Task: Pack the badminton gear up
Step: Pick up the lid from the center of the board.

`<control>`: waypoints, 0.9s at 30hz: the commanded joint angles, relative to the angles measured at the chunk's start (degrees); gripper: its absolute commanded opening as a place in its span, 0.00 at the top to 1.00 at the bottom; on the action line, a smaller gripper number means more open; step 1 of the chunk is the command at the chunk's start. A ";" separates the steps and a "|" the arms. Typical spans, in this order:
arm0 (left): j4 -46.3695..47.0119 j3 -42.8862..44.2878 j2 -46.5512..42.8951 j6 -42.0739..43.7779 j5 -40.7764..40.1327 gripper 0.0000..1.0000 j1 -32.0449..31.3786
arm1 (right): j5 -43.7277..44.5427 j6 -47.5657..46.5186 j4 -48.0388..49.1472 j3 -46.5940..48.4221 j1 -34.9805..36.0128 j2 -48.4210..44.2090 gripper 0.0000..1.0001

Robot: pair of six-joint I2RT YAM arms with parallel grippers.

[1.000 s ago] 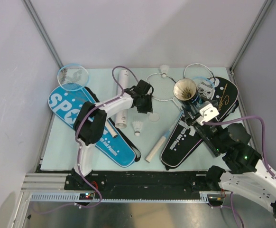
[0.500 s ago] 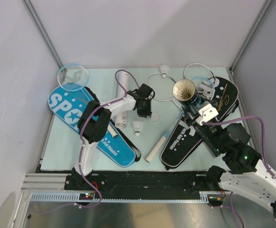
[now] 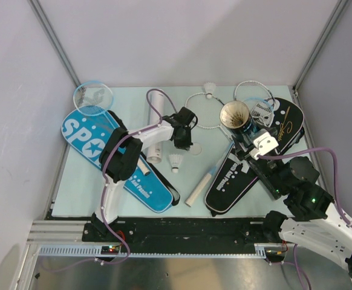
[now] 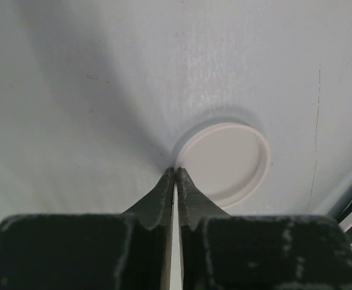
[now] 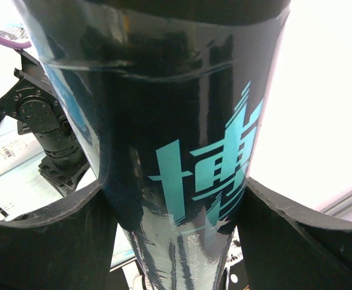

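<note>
Left arm [image 3: 141, 134] stretches out from its base over the middle of the worktop [image 3: 85, 181], elbow bent, wrist tipped downward. The left tool [image 4: 175, 172] points straight at the surface, its two fingers [image 4: 158, 199] pinched together with only a sliver between them. On the other side, the right arm [image 3: 306, 202] reaches in from the near corner. The right tool [image 3: 246, 138] stands wide, its fingers clamped on either side of the black tube [image 5: 182, 121].

High gloss is shown by the black tube with teal lettering [image 5: 182, 151]. The round white plastic lid [image 4: 224, 163] is seen matt.
</note>
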 commanded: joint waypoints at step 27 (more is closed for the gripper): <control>-2.57 -0.75 -17.56 -4.64 -1.42 1.00 0.64 | -0.54 0.69 3.30 -2.77 0.42 1.04 0.78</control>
